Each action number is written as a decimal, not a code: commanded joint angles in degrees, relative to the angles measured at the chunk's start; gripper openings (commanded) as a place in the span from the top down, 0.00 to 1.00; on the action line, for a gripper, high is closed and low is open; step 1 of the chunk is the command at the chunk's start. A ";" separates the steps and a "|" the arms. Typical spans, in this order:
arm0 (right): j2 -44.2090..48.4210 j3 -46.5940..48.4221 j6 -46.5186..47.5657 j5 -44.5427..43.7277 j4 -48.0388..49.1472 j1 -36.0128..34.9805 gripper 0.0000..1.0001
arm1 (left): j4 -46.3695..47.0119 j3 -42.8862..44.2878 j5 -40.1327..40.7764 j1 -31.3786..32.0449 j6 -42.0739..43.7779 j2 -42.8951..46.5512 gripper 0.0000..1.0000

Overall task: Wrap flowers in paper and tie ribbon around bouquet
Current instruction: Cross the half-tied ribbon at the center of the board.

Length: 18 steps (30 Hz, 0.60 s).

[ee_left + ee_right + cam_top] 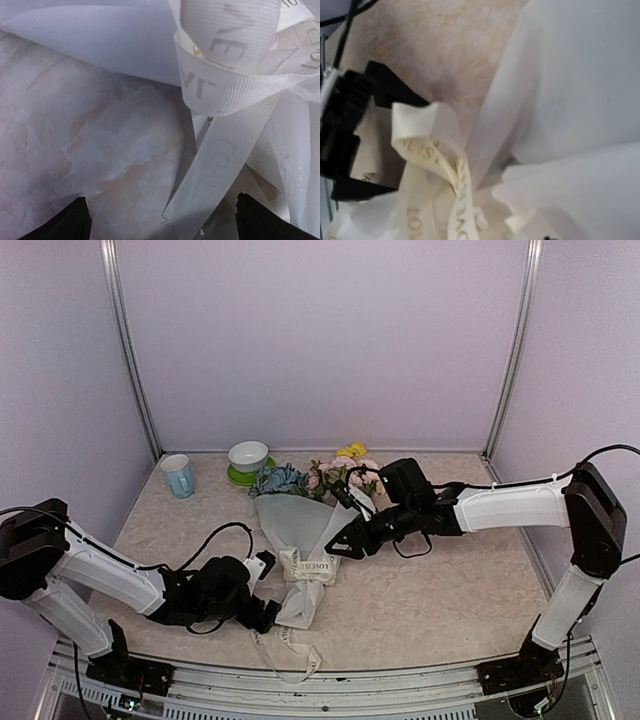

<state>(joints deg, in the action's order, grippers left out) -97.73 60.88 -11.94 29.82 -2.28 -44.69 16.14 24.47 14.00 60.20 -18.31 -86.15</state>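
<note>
The bouquet lies on the table, a cone of white paper (pixel 295 520) with pink, yellow and blue flowers (pixel 340 472) at its far end. A cream lettered ribbon (pixel 312 566) is wound around the narrow part, and one tail trails toward the front edge. My left gripper (pixel 268 590) sits at the cone's left side, open. In the left wrist view its fingertips (pixel 75 222) stand wide apart with a ribbon strip (pixel 220 170) lying loose between them. My right gripper (pixel 338 545) is at the cone's right edge. Its wrist view shows the ribbon knot (pixel 445 170) and paper (pixel 570 100), but its jaws are hidden.
A blue cup (pixel 179 476) and a white bowl (pixel 248 457) on a green saucer stand at the back left. The ribbon tail (pixel 295 655) hangs over the table's front edge. A black cable (pixel 225 532) loops over the left arm. Metal frame posts stand at the back corners.
</note>
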 commanded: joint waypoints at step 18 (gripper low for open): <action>-0.79 2.23 0.46 0.27 -0.62 1.88 0.48 | -23.64 5.58 -3.56 2.78 -15.89 6.12 1.00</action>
<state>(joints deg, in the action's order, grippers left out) -97.23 61.04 -11.84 29.61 -2.35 -43.24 3.62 29.85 11.68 61.89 -21.74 -83.68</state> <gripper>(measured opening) 0.523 0.006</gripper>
